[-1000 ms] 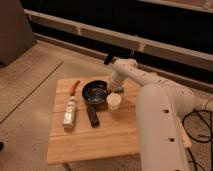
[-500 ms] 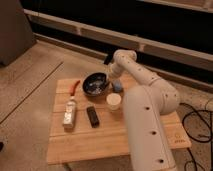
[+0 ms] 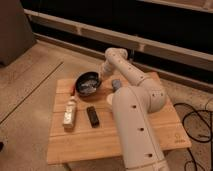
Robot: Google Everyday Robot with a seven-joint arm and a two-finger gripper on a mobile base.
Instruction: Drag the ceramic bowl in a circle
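The ceramic bowl [image 3: 87,83] is a round, shallow dark bowl with a glossy bluish-grey inside. It sits on the back left part of the wooden table [image 3: 145,132]. My gripper [image 3: 101,76] is at the bowl's right rim, at the end of the white arm [image 3: 125,70] that reaches in from the right. The contact point is hidden by the wrist. The white cup [image 3: 109,99] stands just right of the bowl, half hidden behind the arm.
A pale bottle [image 3: 70,112] lies near the table's left edge. A small black rectangular object [image 3: 92,116] lies beside it. The arm's thick white body [image 3: 135,130] covers the middle of the table. Black cables [image 3: 197,120] lie on the floor to the right.
The bowl has moved toward the back and then left across the table, with the gripper staying at its right rim. The arm has swung with it.
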